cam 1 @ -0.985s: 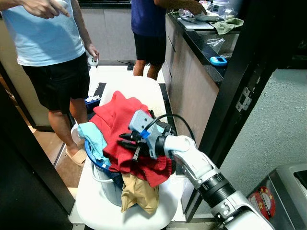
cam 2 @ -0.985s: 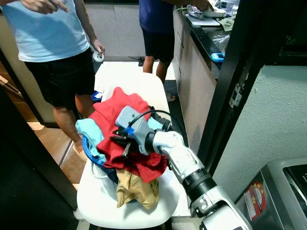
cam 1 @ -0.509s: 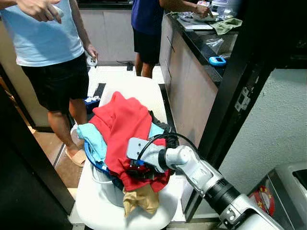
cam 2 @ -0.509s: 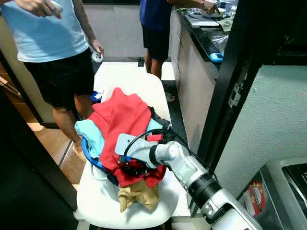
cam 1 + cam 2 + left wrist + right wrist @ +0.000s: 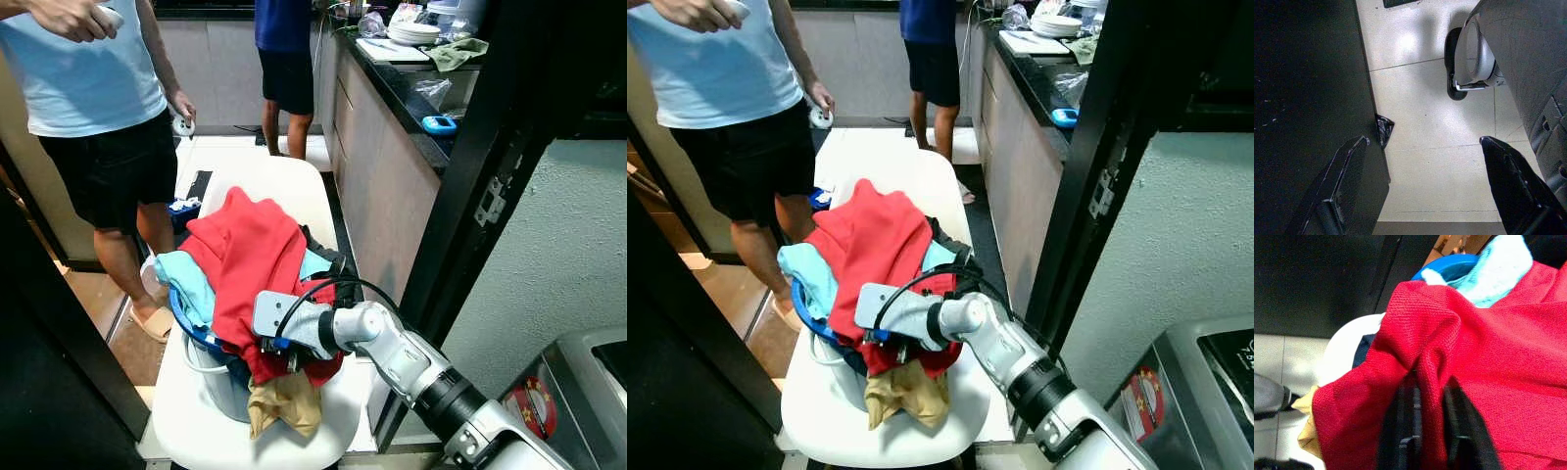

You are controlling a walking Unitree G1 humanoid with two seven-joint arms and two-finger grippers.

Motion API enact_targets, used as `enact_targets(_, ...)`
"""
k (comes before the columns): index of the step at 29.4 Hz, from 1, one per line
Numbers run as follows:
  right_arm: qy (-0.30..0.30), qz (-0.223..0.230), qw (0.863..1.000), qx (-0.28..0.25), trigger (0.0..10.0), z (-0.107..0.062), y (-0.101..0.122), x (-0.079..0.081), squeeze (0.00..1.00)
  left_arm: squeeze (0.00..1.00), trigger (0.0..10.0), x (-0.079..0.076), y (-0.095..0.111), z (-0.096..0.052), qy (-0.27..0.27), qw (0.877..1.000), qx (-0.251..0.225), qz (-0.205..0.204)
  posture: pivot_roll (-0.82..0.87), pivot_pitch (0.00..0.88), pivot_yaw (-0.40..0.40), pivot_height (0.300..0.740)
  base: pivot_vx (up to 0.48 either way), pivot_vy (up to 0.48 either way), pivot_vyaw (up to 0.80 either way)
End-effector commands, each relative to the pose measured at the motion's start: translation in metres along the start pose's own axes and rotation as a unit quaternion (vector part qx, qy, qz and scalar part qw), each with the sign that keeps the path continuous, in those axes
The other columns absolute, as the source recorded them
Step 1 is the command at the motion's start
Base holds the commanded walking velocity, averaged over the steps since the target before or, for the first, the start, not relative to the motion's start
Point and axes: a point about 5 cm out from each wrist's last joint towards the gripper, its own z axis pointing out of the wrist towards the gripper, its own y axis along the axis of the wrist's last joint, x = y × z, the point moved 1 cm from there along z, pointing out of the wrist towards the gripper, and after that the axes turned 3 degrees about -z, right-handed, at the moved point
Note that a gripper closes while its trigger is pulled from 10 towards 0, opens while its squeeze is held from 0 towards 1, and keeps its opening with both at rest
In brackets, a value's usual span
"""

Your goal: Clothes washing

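Red garment (image 5: 250, 264) draped over a heaped blue basket (image 5: 809, 311) on a white chair (image 5: 196, 426), its long axis running from 12 o'clock at the chair back to 6 o'clock at the front edge. The right gripper (image 5: 1425, 406) pinches a raised fold of the red cloth between its narrowed fingers (tips buried in fabric). A light-blue garment (image 5: 186, 279) lies at 9 o'clock, a tan one (image 5: 284, 403) hangs at 6 o'clock. The left gripper (image 5: 1422, 161) hangs with fingers spread wide over the tiled floor (image 5: 1420, 122). Two people (image 5: 93, 88) are cut off above.
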Motion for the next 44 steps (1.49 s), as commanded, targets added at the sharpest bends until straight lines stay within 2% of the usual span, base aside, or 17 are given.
enact_targets(1, 0.004, 0.025, 1.000, -0.001, 0.0, -0.001, -0.005, 0.003, 0.00, 0.00, 10.0, -0.017, 0.015, 0.002, -0.036, 0.999, -0.027, -0.003, 0.17, 0.000, -0.066, 0.740, 0.000, 0.000, 0.00)
enact_targets(7, -0.002, 0.068, 0.995, -0.071, 0.0, -0.002, 0.011, -0.003, 0.00, 0.00, 10.0, -0.017, 0.016, 0.002, -0.036, 0.999, -0.028, -0.003, 0.18, 0.000, -0.067, 0.740, 0.000, 0.000, 0.00)
enact_targets(8, -0.008, 0.107, 0.984, -0.144, 0.0, -0.007, 0.030, -0.010, 0.00, 0.00, 10.0, -0.017, 0.016, 0.002, -0.036, 0.999, -0.029, -0.004, 0.18, 0.000, -0.068, 0.740, 0.000, 0.000, 0.00)
enact_targets(10, -0.025, 0.185, 0.937, -0.296, 0.0, -0.026, 0.065, -0.030, 0.00, 0.00, 10.0, -0.017, 0.017, 0.002, -0.036, 0.999, -0.030, -0.006, 0.18, 0.000, -0.068, 0.740, 0.000, 0.000, 0.00)
enact_targets(14, -0.028, 0.205, 0.918, -0.338, 0.0, -0.032, 0.074, -0.035, 0.00, 0.00, 10.0, -0.017, 0.017, 0.003, -0.036, 0.999, -0.030, -0.006, 0.18, 0.000, -0.068, 0.740, 0.000, 0.000, 0.00)
enact_targets(16, -0.066, 0.243, 0.874, -0.416, 0.0, -0.050, 0.089, -0.057, 0.00, 0.00, 10.0, -0.016, 0.018, 0.003, -0.034, 0.999, -0.030, -0.007, 0.18, 0.000, -0.070, 0.740, 0.000, 0.000, 0.00)
enact_targets(17, -0.066, 0.243, 0.874, -0.416, 0.0, -0.050, 0.089, -0.057, 0.00, 0.00, 10.0, -0.016, 0.018, 0.003, -0.034, 0.999, -0.030, -0.007, 0.18, 0.000, -0.070, 0.740, 0.000, 0.000, 0.00)
enact_targets(18, -0.099, 0.280, 0.834, -0.465, 0.0, -0.067, 0.093, -0.077, 0.00, 0.00, 10.0, -0.016, 0.017, 0.003, -0.033, 0.999, -0.029, -0.007, 0.18, 0.000, -0.070, 0.740, 0.000, 0.000, 0.00)
enact_targets(19, -0.099, 0.280, 0.834, -0.465, 0.0, -0.067, 0.093, -0.077, 0.00, 0.00, 10.0, -0.016, 0.017, 0.003, -0.033, 0.999, -0.029, -0.007, 0.18, 0.000, -0.070, 0.740, 0.000, 0.000, 0.00)
enact_targets(20, -0.122, 0.304, 0.802, -0.499, 0.0, -0.081, 0.095, -0.091, 0.00, 0.00, 10.0, -0.016, 0.016, 0.003, -0.032, 0.999, -0.026, -0.007, 0.18, 0.000, -0.070, 0.740, 0.000, 0.000, 0.00)
enact_targets(21, -0.122, 0.304, 0.802, -0.499, 0.0, -0.081, 0.095, -0.091, 0.00, 0.00, 10.0, -0.016, 0.016, 0.003, -0.032, 0.999, -0.026, -0.007, 0.18, 0.000, -0.070, 0.740, 0.000, 0.000, 0.00)
enact_targets(22, -0.139, 0.317, 0.780, -0.522, 0.0, -0.092, 0.096, -0.102, 0.00, 0.00, 10.0, -0.016, 0.015, 0.002, -0.033, 0.999, -0.023, -0.005, 0.18, 0.000, -0.070, 0.740, -0.240, 0.000, 0.00)
enact_targets(23, -0.139, 0.317, 0.780, -0.522, 0.0, -0.092, 0.096, -0.102, 0.00, 0.00, 10.0, -0.016, 0.015, 0.002, -0.033, 0.999, -0.023, -0.005, 0.18, 0.000, -0.070, 0.740, -0.240, 0.000, 0.00)
enact_targets(25, -0.160, 0.324, 0.753, -0.550, 0.0, -0.109, 0.099, -0.114, 0.00, 0.00, 10.0, -0.016, 0.013, 0.002, -0.032, 0.999, -0.017, -0.005, 0.18, 0.000, -0.070, 0.740, -0.315, 0.000, 0.00)
enact_targets(36, -0.195, 0.290, 0.709, -0.613, 0.0, -0.159, 0.119, -0.135, 0.00, 0.00, 10.0, -0.016, 0.010, 0.002, -0.031, 0.999, -0.013, -0.003, 0.18, 0.000, -0.063, 0.740, -0.329, 0.000, 0.00)
enact_targets(40, -0.192, 0.279, 0.708, -0.620, 0.0, -0.165, 0.121, -0.136, 0.00, 0.00, 10.0, -0.016, 0.010, 0.002, -0.031, 0.999, -0.012, -0.002, 0.18, 0.000, -0.063, 0.740, -0.378, 0.000, 0.00)
enact_targets(44, -0.186, 0.262, 0.725, -0.609, 0.0, -0.163, 0.123, -0.132, 0.00, 0.00, 10.0, -0.016, 0.010, 0.002, -0.030, 0.999, -0.014, -0.002, 0.18, 0.000, -0.063, 0.740, -0.167, 0.000, 0.00)
